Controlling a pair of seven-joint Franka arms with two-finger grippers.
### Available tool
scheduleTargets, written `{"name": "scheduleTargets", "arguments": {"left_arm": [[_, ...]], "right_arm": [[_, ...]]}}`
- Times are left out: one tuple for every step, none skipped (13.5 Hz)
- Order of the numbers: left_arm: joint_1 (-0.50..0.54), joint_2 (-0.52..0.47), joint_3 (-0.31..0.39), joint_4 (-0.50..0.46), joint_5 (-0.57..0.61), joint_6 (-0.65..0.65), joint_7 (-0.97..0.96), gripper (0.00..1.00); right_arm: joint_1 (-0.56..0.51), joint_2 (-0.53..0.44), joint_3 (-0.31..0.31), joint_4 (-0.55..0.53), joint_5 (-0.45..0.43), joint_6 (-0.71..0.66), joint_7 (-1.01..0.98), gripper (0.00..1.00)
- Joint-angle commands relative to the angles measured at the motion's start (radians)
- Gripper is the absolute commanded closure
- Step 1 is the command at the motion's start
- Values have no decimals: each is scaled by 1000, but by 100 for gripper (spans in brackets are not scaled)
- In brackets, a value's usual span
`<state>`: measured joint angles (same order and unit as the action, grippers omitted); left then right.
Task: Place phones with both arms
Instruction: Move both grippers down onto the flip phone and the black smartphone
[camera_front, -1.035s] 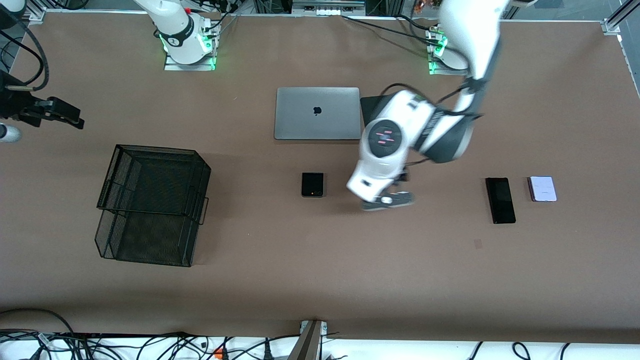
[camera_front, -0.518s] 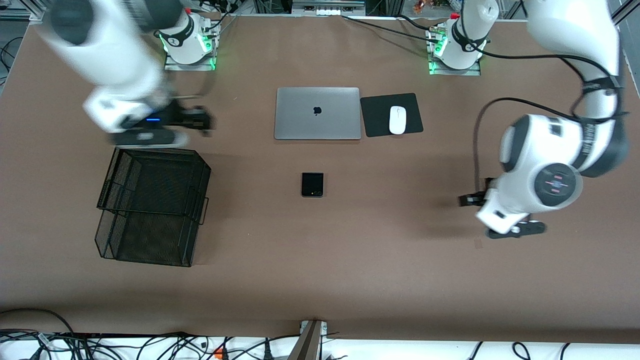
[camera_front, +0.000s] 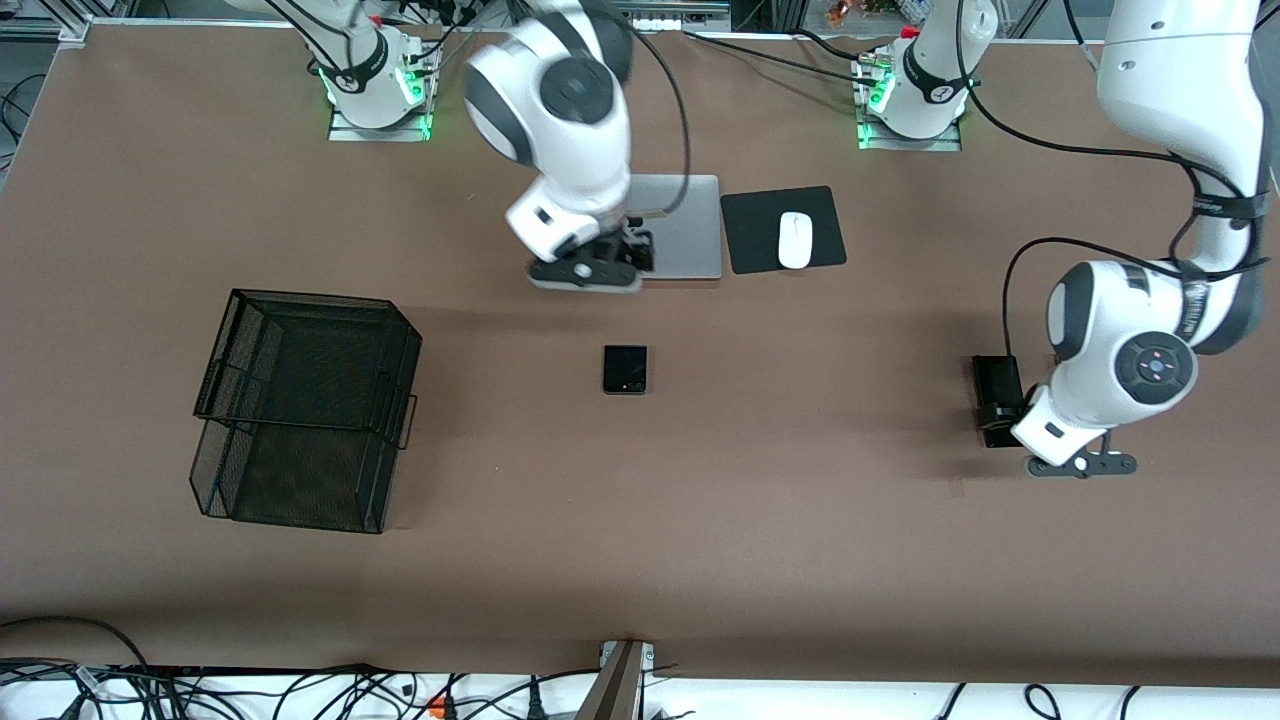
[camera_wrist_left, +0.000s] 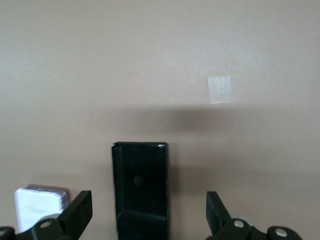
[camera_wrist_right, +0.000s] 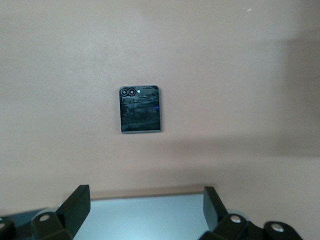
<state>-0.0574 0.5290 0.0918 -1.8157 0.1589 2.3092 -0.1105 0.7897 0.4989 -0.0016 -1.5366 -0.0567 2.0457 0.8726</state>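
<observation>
Both arms are in the approach step; no phone is held yet.

Nearest the front camera, the left gripper (camera_wrist_left: 149, 212) hangs over the long black phone (camera_front: 993, 392) at the left arm's end of the table, fingers spread wide and empty. This phone is a flat, glossy slab. The white-lavender phone (camera_wrist_left: 39, 202), small and pale, lies just beside it.

The small black phone (camera_front: 625, 369) lies mid-table, squarish, with twin camera lenses at one corner.

Farthest, the right gripper (camera_wrist_right: 146, 209) hovers over the closed grey laptop (camera_front: 685, 230), at twelve o'clock from that phone, fingers also spread.

Next, I judge, the right gripper must travel toward six o'clock to stand over its phone, and the left must descend squarely across the slab's narrow width.
</observation>
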Motion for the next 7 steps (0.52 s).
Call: {"name": "scheduleTargets", "arguments": {"left_arm": [[31,-64,-10,-195,30,220,20,0],[50,-57,-10,-209,30,252,22,0],[59,-49,-10,-209,30,256,23,0],[60,-47,-10,-209,30,256,35,0],[63,-40,-12,-209,30,257,41,0],[77,-29,-12,-209,30,259,41,0],[83,-17,-14,-209,30,271,41,0]], "right_arm": [[-6,116,-15,53,-15,68,11,0],[-7,144,-18,50,-17,108,9,0],[-12,168,-18,43,-17,144,9,0],[-15,190,-18,43,-15,165,9,0],[-18,214,-20,44,-12,192,11,0],[-18,236,-20,43,-11,232,11,0],[-18,262,-20,44,-11,264,11,0]]}}
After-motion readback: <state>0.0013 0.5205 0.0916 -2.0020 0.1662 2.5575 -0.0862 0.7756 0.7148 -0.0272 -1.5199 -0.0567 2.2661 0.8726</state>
